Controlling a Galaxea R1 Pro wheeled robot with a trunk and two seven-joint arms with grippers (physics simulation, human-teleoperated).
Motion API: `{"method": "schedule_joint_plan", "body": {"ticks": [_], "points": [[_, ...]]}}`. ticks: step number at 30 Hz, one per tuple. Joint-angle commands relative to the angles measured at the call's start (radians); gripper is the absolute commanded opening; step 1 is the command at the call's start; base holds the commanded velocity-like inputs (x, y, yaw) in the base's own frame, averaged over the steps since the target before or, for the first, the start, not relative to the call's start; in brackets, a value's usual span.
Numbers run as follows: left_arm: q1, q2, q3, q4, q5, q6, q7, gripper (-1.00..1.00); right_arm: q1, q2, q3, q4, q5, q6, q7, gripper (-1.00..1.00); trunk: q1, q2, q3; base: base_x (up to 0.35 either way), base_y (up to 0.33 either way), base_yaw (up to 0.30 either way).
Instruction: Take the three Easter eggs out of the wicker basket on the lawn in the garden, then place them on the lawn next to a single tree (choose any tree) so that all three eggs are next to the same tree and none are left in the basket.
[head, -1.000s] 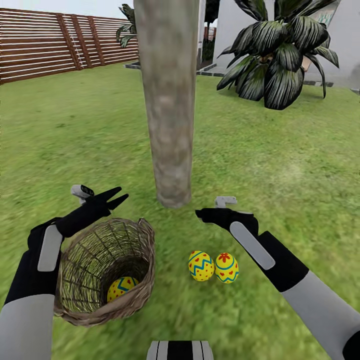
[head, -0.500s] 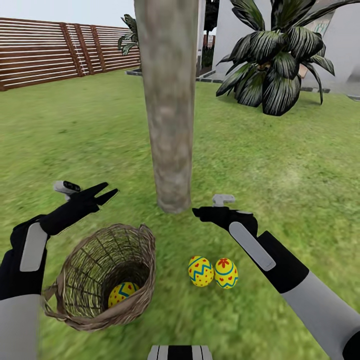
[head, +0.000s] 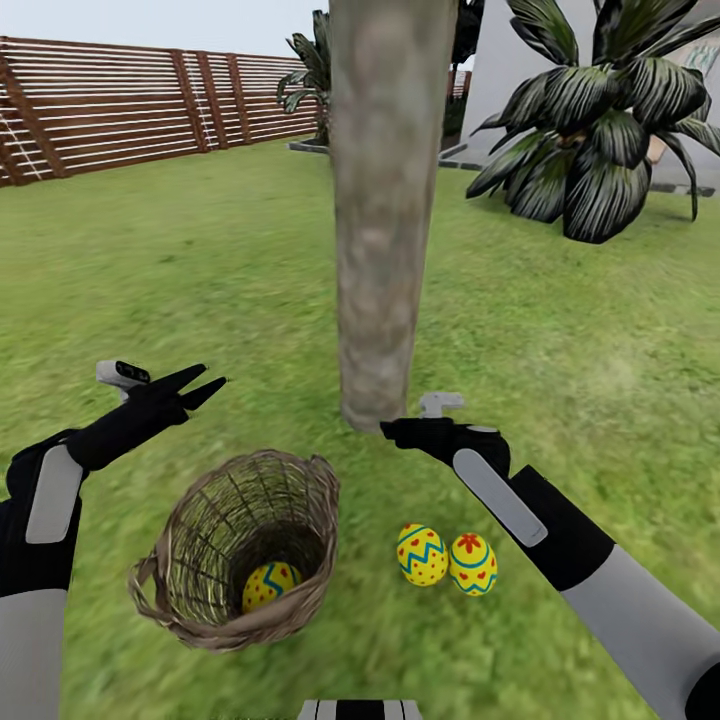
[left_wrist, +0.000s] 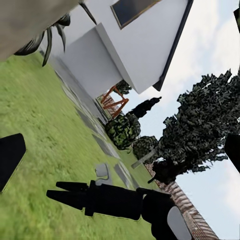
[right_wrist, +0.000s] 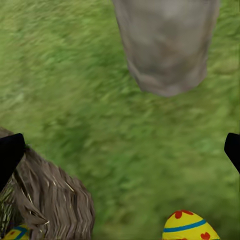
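Head view is showing the last egg (head: 270, 586) lying deep inside the wicker basket (head: 185, 555), which is sitting tilted on the lawn (head: 200, 300) with its mouth opening up and toward the robot. The egg is resting low against the near inner wall, its yellow side with a blue zigzag and red dots facing the opening; it is lying on its side. Two other eggs, one with blue zigzags (head: 422, 555) and one with a red flower (head: 472, 564), are lying touching each other on the grass just to the right of the basket, near the foot of the tree (head: 380, 250).

The basket egg is lying below and toward the robot from both arms. The left end effector (head: 200, 385) is hovering above the grass beyond the basket's far rim, its two fingers spread wide and holding nothing. The right end effector (head: 392, 431) is hanging near the base of the trunk, beyond the two eggs on the grass; how far its fingers are parted cannot be told from the head view, though in the right wrist view the two dark fingertips are sitting at opposite edges, which suggests it is spread wide, and nothing is between them. That view is also catching the basket rim (right_wrist: 55, 200) and the flower egg (right_wrist: 190, 227).

Judging by the layout, the left arm is looking nearer to the basket mouth, so the reach would probably be going down and back toward the robot, into the opening.
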Motion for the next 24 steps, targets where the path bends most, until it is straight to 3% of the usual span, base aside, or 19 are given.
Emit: {"method": "schedule_joint_plan", "body": {"ticks": [1,6,13,24], "points": [[-0.001,0.000,0.000,0.001,-0.001,0.004,-0.003,1.00,-0.001,-0.001,0.002,-0.002,-0.010,0.000,-0.010,1.00,-0.004,0.007,0.002,0.000,0.000,0.284],[-0.001,0.000,0.000,0.001,-0.001,0.004,-0.003,1.00,-0.001,0.000,0.022,-0.002,-0.010,-0.001,-0.010,1.00,-0.023,0.042,0.018,0.000,0.000,0.284],[-0.001,0.000,0.001,0.002,-0.001,0.004,-0.003,1.00,-0.001,0.010,0.094,0.000,-0.010,-0.008,-0.010,1.00,-0.050,0.091,0.040,0.000,0.000,0.284],[0.000,0.000,0.002,0.003,-0.001,0.004,-0.003,1.00,-0.001,0.015,0.103,0.002,-0.010,-0.011,-0.012,1.00,-0.092,0.168,0.075,0.000,0.000,0.284]]}}
